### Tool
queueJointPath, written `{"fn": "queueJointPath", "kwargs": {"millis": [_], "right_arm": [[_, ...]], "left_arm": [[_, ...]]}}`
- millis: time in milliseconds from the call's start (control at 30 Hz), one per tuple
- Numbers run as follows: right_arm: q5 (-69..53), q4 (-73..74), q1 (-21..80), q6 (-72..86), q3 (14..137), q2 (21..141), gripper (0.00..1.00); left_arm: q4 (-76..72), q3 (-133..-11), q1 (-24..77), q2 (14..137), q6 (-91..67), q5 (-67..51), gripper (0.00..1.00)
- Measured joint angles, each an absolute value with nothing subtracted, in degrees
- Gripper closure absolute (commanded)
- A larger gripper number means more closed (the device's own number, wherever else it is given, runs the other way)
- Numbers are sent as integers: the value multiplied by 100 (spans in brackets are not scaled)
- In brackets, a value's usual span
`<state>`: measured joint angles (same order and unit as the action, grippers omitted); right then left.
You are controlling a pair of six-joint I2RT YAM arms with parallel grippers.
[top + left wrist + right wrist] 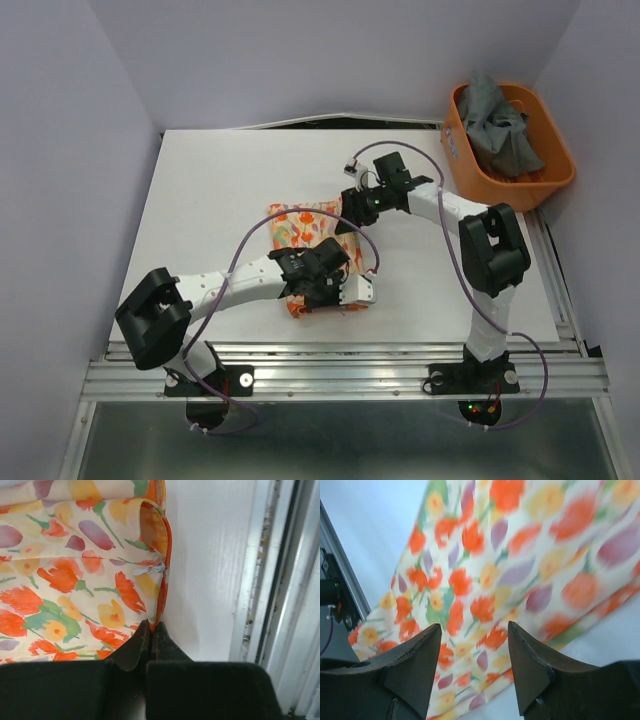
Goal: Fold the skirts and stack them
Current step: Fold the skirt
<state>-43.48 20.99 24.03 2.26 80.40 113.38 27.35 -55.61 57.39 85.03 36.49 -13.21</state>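
The printed skirt (300, 228), cream with orange, red and yellow flowers, lies folded in the middle of the table. My left gripper (325, 288) is at its near edge. In the left wrist view the left gripper (151, 626) is shut on the orange-trimmed edge of the skirt (75, 580). My right gripper (352, 208) is at the skirt's far right corner. In the right wrist view it (474, 630) is open, with the skirt (485, 575) below and between its fingers. The dark grey skirt (500, 125) lies crumpled in the basket.
An orange plastic basket (545, 185) stands at the table's far right corner. The table's metal rail (280, 580) runs close to the left gripper along the near edge. White table surface (210, 200) lies left of the skirt.
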Motion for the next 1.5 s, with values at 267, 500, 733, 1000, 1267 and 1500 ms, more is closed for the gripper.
{"fn": "queueJointPath", "kwargs": {"millis": [267,500,733,1000,1267,1500], "right_arm": [[-4261,2156,2401,-51,10186,12119,36],[-4600,2777,2414,-757,11233,13751,38],[-5253,3094,2567,-1492,10816,13753,55],[-5760,3470,2742,-2045,10020,13430,61],[-5896,3642,2746,-2239,9723,13253,64],[-5918,3789,2746,-2316,9653,13211,64]], "left_arm": [[3343,-5614,5804,8423,3509,-1885,100],[3817,-6123,5804,8420,3520,-2327,100],[4320,-6740,5697,8453,3750,-2526,100],[4779,-7802,4783,9059,4394,-2628,100],[4779,-8029,4032,9629,4941,-2477,100],[4471,-8029,3776,9935,5164,-2410,100]]}}
